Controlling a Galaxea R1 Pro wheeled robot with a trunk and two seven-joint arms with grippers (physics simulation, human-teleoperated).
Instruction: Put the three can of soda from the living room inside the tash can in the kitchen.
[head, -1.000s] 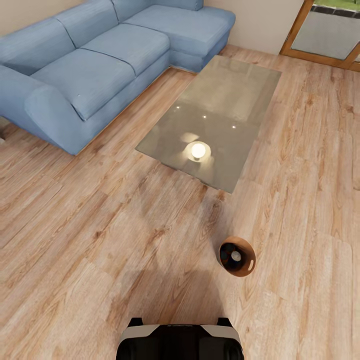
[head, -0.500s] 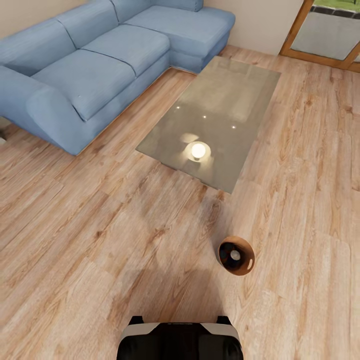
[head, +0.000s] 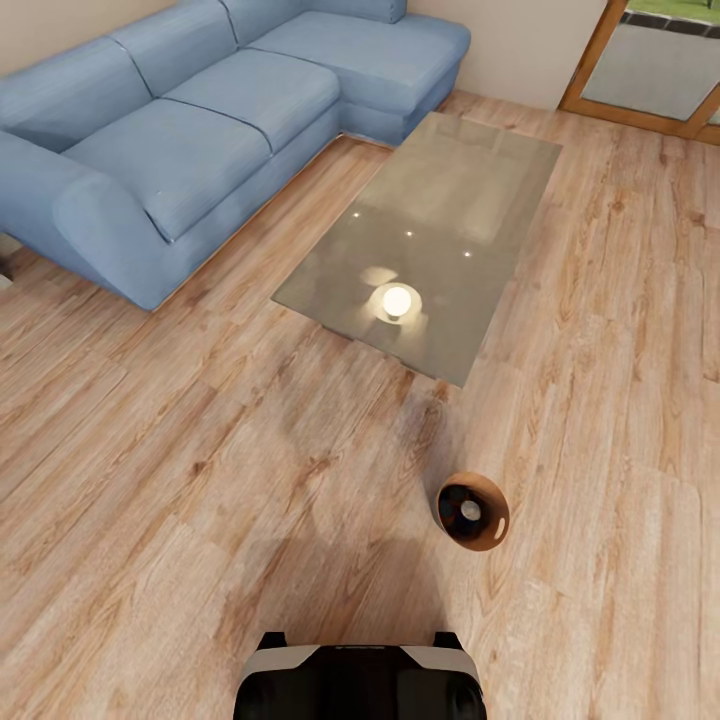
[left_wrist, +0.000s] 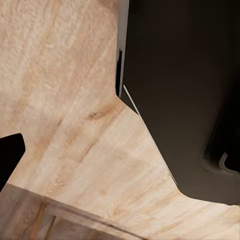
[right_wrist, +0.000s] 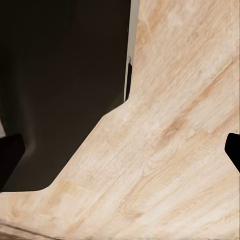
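We should steer squarely toward the round orange-lined trash can (head: 473, 512) on the wood floor (head: 200, 480); we cannot tell either claw's state

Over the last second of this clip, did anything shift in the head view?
Hardly anything: the whole picture slid very slightly, so the camera moved a touch. The trash can on the floor, with a silver can top inside, the coffee table and sofa stayed put.

Home living room, light-blue sectional sofa (head: 200, 130), low glass-topped coffee table (head: 430, 230), wood plank floor (head: 150, 480)
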